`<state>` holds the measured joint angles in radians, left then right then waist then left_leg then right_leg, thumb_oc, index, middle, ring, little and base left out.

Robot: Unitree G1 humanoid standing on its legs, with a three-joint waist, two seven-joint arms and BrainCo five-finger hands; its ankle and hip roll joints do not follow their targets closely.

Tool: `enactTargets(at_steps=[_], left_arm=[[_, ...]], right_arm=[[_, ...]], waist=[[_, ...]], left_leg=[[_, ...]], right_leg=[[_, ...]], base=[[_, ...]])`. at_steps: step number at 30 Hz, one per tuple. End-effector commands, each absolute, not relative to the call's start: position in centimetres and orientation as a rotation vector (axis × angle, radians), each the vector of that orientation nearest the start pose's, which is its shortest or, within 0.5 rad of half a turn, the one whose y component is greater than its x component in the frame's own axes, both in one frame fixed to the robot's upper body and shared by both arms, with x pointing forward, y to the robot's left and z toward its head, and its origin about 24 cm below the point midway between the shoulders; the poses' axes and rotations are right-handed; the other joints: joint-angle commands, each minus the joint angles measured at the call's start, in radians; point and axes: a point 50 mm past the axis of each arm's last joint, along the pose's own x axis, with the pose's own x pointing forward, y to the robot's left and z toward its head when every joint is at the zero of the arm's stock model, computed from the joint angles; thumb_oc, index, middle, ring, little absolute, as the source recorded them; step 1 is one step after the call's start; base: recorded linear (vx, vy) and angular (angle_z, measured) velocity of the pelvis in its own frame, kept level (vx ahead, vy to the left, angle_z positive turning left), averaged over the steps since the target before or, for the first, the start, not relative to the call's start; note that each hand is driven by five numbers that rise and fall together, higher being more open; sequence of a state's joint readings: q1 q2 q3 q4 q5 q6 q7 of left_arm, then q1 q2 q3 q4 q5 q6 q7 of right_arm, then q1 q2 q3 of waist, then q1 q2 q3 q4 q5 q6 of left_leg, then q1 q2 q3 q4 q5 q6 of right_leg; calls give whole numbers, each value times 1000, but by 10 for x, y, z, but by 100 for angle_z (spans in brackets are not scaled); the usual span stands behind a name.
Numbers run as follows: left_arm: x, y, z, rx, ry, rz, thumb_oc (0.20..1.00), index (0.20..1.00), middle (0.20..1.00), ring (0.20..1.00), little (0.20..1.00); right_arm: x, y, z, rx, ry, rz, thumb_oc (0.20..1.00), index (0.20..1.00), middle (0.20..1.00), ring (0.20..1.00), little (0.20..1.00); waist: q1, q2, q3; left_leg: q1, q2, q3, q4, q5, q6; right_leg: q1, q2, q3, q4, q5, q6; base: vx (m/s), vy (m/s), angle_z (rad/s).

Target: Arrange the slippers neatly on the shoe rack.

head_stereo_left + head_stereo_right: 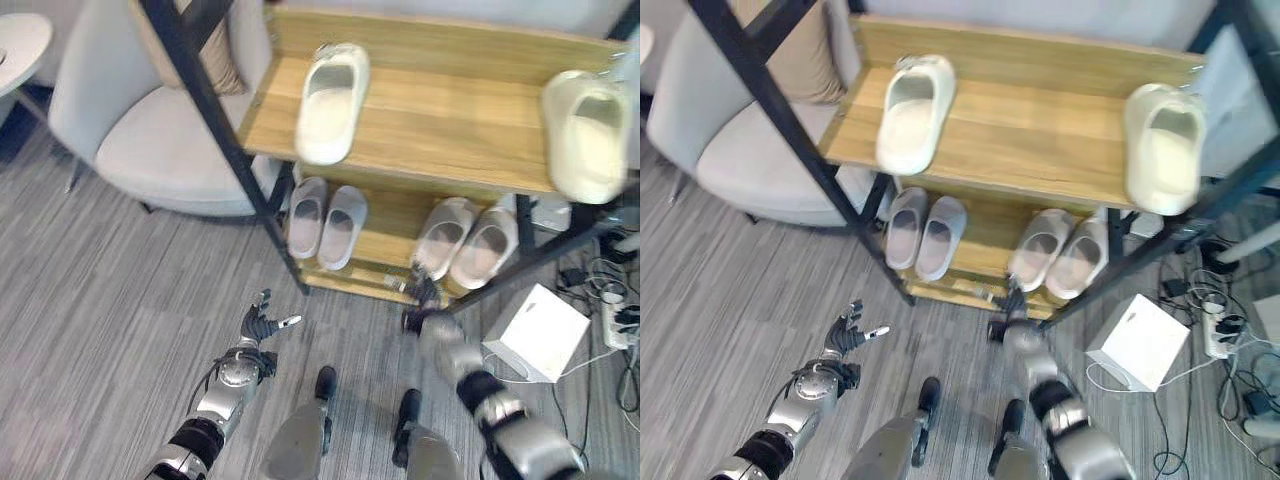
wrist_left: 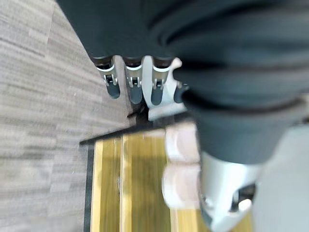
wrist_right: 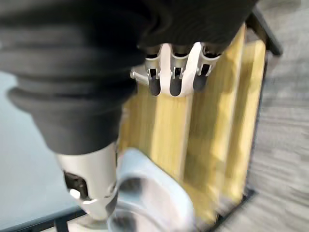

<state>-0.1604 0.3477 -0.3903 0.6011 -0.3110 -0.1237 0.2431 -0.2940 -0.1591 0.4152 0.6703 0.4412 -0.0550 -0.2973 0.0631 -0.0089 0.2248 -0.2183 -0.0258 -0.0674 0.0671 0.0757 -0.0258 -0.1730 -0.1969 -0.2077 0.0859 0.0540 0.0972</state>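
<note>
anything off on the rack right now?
Yes. On the top shelf the two cream slippers are split up: one sits near the left end, the other at the right edge. Both pairs on the lower shelf sit side by side.

Even indoor light, soft shadows; right arm and wrist views motion-blurred.

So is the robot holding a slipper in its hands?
No. The left hand hangs open over the floor, and the right hand reaches open toward the rack, holding nothing.
</note>
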Motion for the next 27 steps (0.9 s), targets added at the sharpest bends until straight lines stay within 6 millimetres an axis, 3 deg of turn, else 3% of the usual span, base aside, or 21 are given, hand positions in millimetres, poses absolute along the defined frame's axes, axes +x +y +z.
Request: enactTargets(at_steps=[1, 2, 3, 4, 6, 7, 10, 12, 15, 17, 19, 21, 23, 24, 25, 27], left_arm=[[255, 187, -42, 359, 340, -121, 1000, 1000, 1000, 1000, 1000], [249, 188, -44, 432, 346, -203, 1000, 1000, 1000, 1000, 1000], [249, 187, -44, 432, 348, -204, 1000, 1000, 1000, 1000, 1000], [242, 181, -49, 505, 362, -322, 1000, 1000, 1000, 1000, 1000], [240, 177, -48, 570, 347, -401, 1000, 1000, 1000, 1000, 1000], [237, 157, -44, 667, 304, -598, 1000, 1000, 1000, 1000, 1000], [236, 142, -36, 671, 255, -704, 1000, 1000, 1000, 1000, 1000], [242, 118, -6, 595, 123, -818, 1000, 1000, 1000, 1000, 1000], [250, 100, 35, 392, -4, -867, 1000, 1000, 1000, 1000, 1000], [256, 95, 61, 297, -89, -858, 1000, 1000, 1000, 1000, 1000], [270, 96, 101, 162, -236, -767, 1000, 1000, 1000, 1000, 1000], [280, 100, 114, 107, -298, -679, 1000, 1000, 1000, 1000, 1000], [296, 115, 145, 32, -433, -494, 1000, 1000, 1000, 1000, 1000], [303, 123, 157, 45, -489, -405, 1000, 1000, 1000, 1000, 1000], [316, 137, 182, 169, -607, -230, 1000, 1000, 1000, 1000, 1000], [325, 148, 201, 335, -694, -87, 1000, 1000, 1000, 1000, 1000]], right_arm=[[300, -138, -3, -87, 223, 95, 1000, 1000, 1000, 1000, 1000], [281, -153, -11, -162, 225, 133, 1000, 1000, 1000, 1000, 1000], [280, -153, -11, -163, 227, 132, 1000, 1000, 1000, 1000, 1000], [259, -167, -25, -213, 278, 153, 1000, 1000, 1000, 1000, 1000], [246, -177, -31, -263, 298, 164, 1000, 1000, 1000, 1000, 1000], [226, -191, -48, -247, 383, 141, 1000, 1000, 1000, 1000, 1000], [215, -197, -56, -210, 426, 125, 1000, 1000, 1000, 1000, 1000], [210, -206, -60, -209, 454, 99, 1000, 1000, 1000, 1000, 1000], [206, -209, -62, -212, 469, 87, 1000, 1000, 1000, 1000, 1000], [204, -208, -64, -205, 481, 88, 1000, 1000, 1000, 1000, 1000], [199, -204, -65, -184, 484, 93, 1000, 1000, 1000, 1000, 1000], [195, -201, -68, -169, 496, 96, 1000, 1000, 1000, 1000, 1000], [191, -193, -70, -143, 501, 115, 1000, 1000, 1000, 1000, 1000], [188, -189, -71, -134, 504, 129, 1000, 1000, 1000, 1000, 1000], [184, -186, -74, -132, 516, 149, 1000, 1000, 1000, 1000, 1000], [184, -183, -74, -131, 515, 164, 1000, 1000, 1000, 1000, 1000]], waist=[[15, -17, -1], [-9, -17, -25], [-8, -16, -26], [-33, -13, -50], [-50, -11, -71], [-82, -7, -97], [-96, -6, -112], [-116, -2, -128], [-128, 1, -139], [-133, 1, -146], [-139, 0, -157], [-140, -1, -161], [-143, -5, -169], [-144, -6, -172], [-149, -9, -178], [-155, -9, -182]], left_leg=[[39, 49, 15, -38, -35, -28], [71, 55, 33, -68, -30, -35], [75, 56, 33, -71, -29, -35], [109, 65, 52, -94, -30, -40], [138, 72, 70, -108, -34, -42], [173, 81, 96, -125, -41, -45], [197, 87, 111, -141, -42, -47], [211, 91, 123, -148, -46, -48], [223, 93, 129, -151, -48, -50], [229, 95, 129, -153, -49, -50], [236, 95, 130, -154, -50, -52], [240, 95, 131, -154, -50, -53], [245, 98, 133, -154, -52, -55], [247, 98, 134, -154, -52, -56], [251, 101, 138, -154, -54, -59], [253, 102, 143, -154, -56, -61]], right_leg=[[75, -84, 11, -58, 32, 97], [93, -79, 13, -83, 42, 106], [96, -78, 13, -85, 43, 106], [114, -73, 24, -109, 51, 112], [127, -67, 34, -126, 53, 115], [141, -59, 53, -144, 53, 118], [151, -54, 65, -152, 53, 119], [156, -49, 72, -156, 52, 120], [160, -47, 79, -156, 52, 121], [163, -46, 82, -158, 51, 122], [172, -45, 82, -161, 48, 122], [176, -44, 83, -162, 47, 121], [181, -42, 84, -164, 43, 119], [182, -42, 85, -165, 42, 118], [187, -40, 88, -167, 38, 116], [187, -39, 91, -168, 38, 116]], base=[[98, -26, -36], [78, -15, -34], [102, -24, -21], [75, -15, -23], [112, -18, -37], [121, -24, -45], [64, -23, -29], [44, -28, -15], [31, -23, -14], [32, -28, -6], [34, -32, -1], [0, 0, 0], [13, -16, 1], [49, -37, 2], [39, -30, 2], [21, -12, 1]])
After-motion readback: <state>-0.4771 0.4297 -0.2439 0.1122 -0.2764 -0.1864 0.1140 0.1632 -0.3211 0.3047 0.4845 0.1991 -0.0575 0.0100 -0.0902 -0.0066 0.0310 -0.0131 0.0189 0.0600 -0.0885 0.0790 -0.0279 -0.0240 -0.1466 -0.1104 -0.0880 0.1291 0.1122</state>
